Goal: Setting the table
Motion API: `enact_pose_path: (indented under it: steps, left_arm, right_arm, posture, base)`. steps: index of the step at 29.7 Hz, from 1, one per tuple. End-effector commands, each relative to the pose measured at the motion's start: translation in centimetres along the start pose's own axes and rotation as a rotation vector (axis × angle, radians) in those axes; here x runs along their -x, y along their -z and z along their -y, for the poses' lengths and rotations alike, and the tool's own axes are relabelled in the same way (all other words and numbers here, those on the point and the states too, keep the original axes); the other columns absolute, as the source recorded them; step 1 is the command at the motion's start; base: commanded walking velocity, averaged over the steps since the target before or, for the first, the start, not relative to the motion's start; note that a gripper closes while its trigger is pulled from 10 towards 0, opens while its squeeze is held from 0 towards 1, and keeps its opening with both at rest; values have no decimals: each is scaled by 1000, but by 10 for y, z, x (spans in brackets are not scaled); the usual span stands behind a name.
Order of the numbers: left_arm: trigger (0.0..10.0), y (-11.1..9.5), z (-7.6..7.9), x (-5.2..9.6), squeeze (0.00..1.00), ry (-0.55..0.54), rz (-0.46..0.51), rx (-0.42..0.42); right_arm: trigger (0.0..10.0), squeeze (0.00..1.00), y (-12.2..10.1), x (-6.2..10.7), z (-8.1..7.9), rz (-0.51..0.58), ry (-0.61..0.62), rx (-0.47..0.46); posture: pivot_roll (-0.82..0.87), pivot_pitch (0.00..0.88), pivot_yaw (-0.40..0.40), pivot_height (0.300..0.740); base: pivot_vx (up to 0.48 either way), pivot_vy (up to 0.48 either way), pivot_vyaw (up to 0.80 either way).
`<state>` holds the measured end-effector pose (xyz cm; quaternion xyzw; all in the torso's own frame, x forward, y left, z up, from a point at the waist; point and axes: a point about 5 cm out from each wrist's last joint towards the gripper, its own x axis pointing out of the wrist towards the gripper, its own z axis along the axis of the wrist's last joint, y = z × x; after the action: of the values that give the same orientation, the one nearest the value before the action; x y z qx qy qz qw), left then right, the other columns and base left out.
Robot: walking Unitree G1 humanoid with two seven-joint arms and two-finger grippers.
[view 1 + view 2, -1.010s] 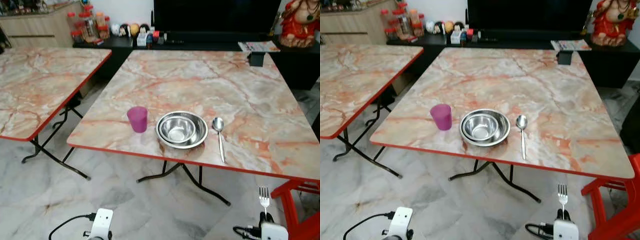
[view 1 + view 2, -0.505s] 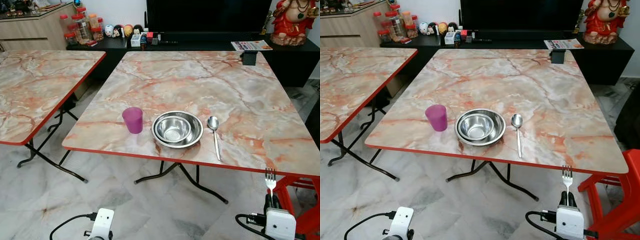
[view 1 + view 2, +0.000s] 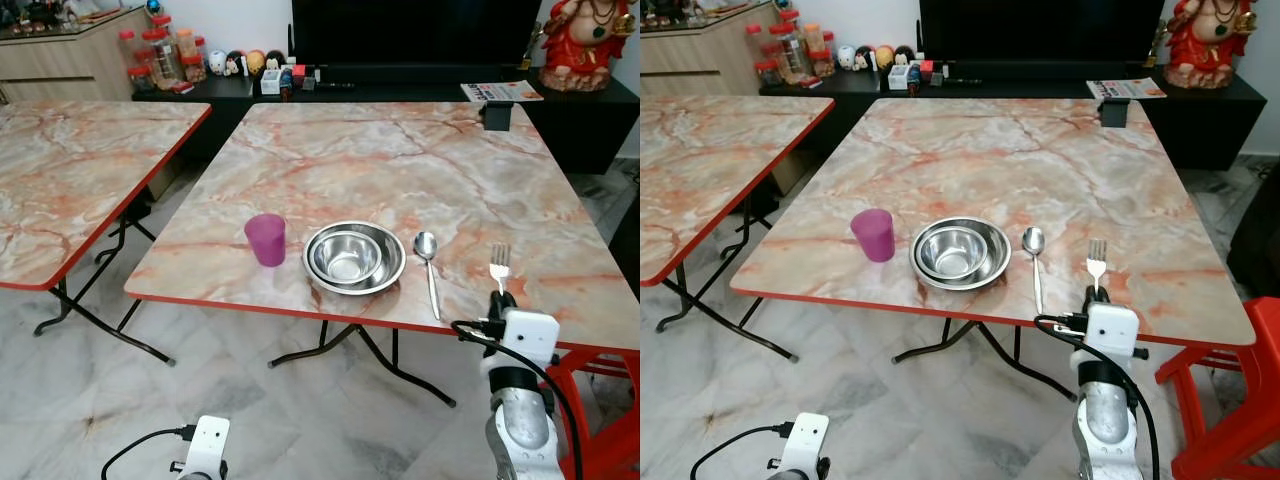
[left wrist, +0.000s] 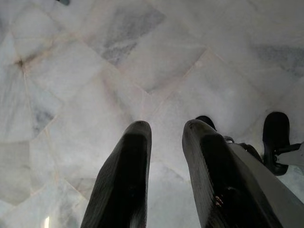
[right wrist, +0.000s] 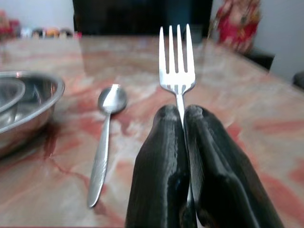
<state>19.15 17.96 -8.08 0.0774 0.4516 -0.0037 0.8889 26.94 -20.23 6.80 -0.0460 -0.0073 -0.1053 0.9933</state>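
Right wrist view, one fork point(image 5: 177, 66), one spoon point(image 5: 105, 137)

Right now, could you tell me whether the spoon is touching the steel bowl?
Apart. The left eye view shows a strip of bare marble tabletop between the spoon and the steel bowl's rim.

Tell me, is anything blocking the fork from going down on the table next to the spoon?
Nothing visible is. The right claw holds the fork level near the table's front edge, and the marble beside the spoon, on its far side from the bowl, is bare.
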Motion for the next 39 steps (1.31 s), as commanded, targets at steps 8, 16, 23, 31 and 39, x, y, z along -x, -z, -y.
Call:
enact_pose_path:
  steps: [8, 16, 23, 31, 39]
  left_arm:
    - [10000, -5, 1, -1, 0, -6, 17, -5]
    - [10000, -6, -1, -1, 0, -12, 21, -1]
    - [10000, -7, -1, -1, 0, -13, 21, 3]
    - [10000, -5, -2, -1, 0, -16, 15, 7]
    - [10000, -5, -4, -1, 0, -20, 16, 7]
  right_arm:
    - [10000, 0, -13, -31, -20, -21, -61, -37]
    - [10000, 0, -9, -39, -16, -62, -19, -79]
    - [10000, 0, -9, -38, -15, -49, -2, -88]
    - [10000, 0, -8, -40, -19, -54, -4, -102]
    - [10000, 0, -10, -41, -20, -43, -2, -114]
  posture:
    - [-117, 0, 35, 740]
    - [-112, 0, 34, 740]
    - [-110, 0, 37, 740]
    - [-103, 0, 38, 740]
    - [-101, 0, 41, 740]
  base:
    - [0, 0, 0]
    - [60, 0, 0]
    - [251, 0, -343]
    - [270, 0, 0]
    - [281, 0, 0]
